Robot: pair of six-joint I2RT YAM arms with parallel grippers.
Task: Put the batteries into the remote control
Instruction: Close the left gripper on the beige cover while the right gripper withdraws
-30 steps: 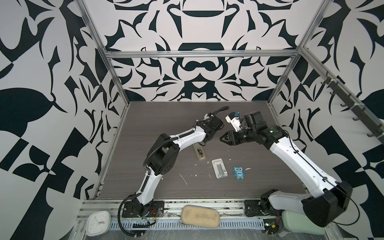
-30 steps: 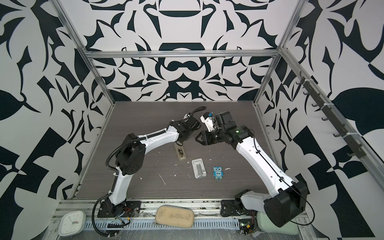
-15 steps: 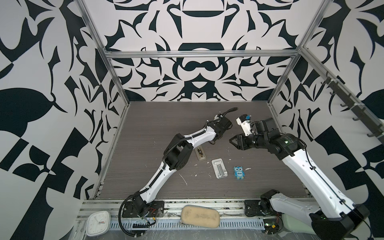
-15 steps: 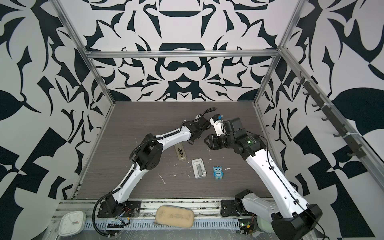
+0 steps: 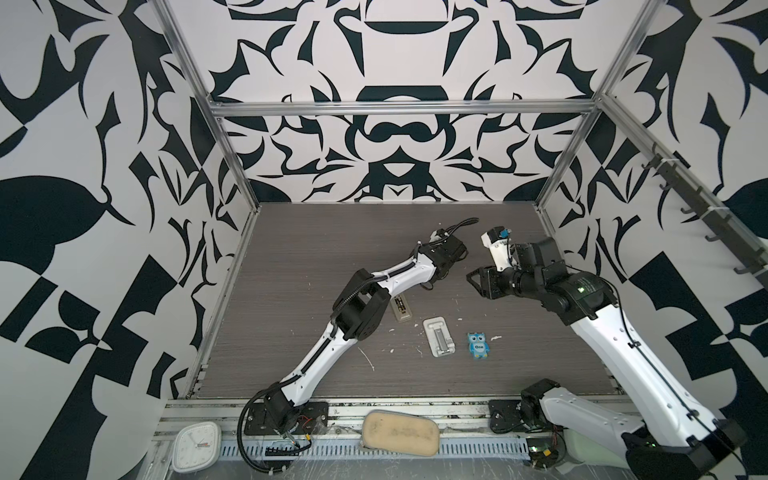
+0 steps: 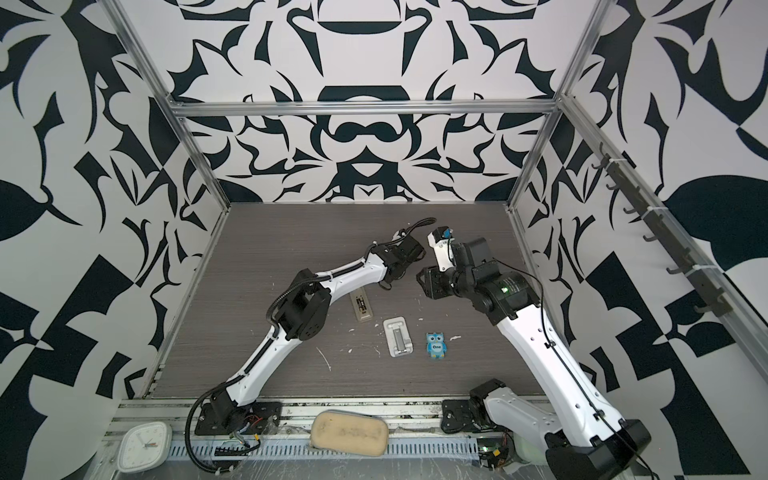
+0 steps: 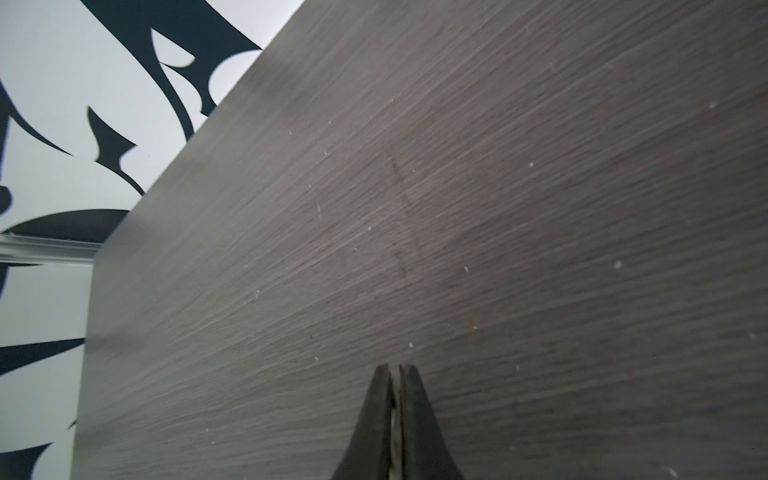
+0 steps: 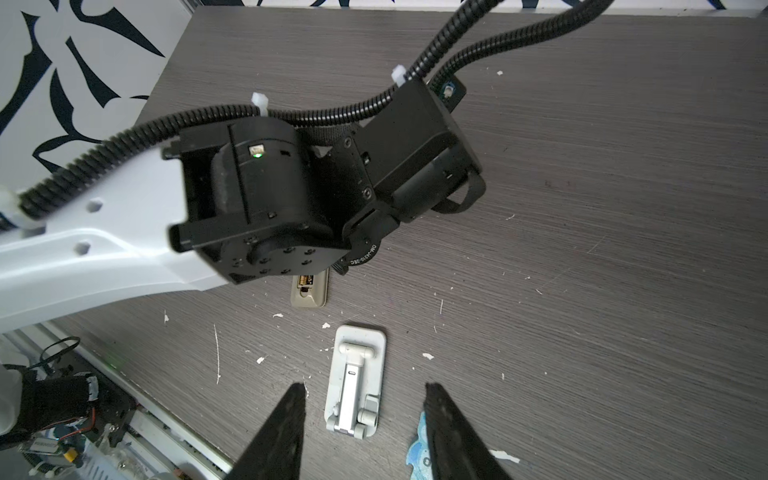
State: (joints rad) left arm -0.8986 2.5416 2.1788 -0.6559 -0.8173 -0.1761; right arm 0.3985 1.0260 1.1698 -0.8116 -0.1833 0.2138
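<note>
Both arms have shifted since a second ago: the right claw (image 8: 361, 388) has drawn back toward its own side, and the left arm has stretched farther out over the table (image 5: 291, 257).

We find the remote control (image 5: 404, 316) lying flat, back upward, its bay uncovered. It sits on the base side of the left claw (image 7: 395, 368), close by that arm's forearm, and well apart from the right claw. Neither claw touches it.

In the right wrist view, the brass-gold end of one of the batteries (image 8: 306, 279) shows inside the bay, and the left wrist hides the rest. In both top views the bay holds dark shapes, too small to count. We see no loose cell on the table.

The left claw's jaws are all but together, with a hairline gap, gripping nothing. The right claw's jaws stand moderately apart and are empty.

A white stand (image 5: 438, 336) lies on the base side of the right claw, with a blue owl figure (image 5: 478, 345) just beside it. Both are untouched.

Our judgement is that loading is largely done — at least one cell is seated. Still to confirm are the second cell and the closing of the bay. We see no cover.
</note>
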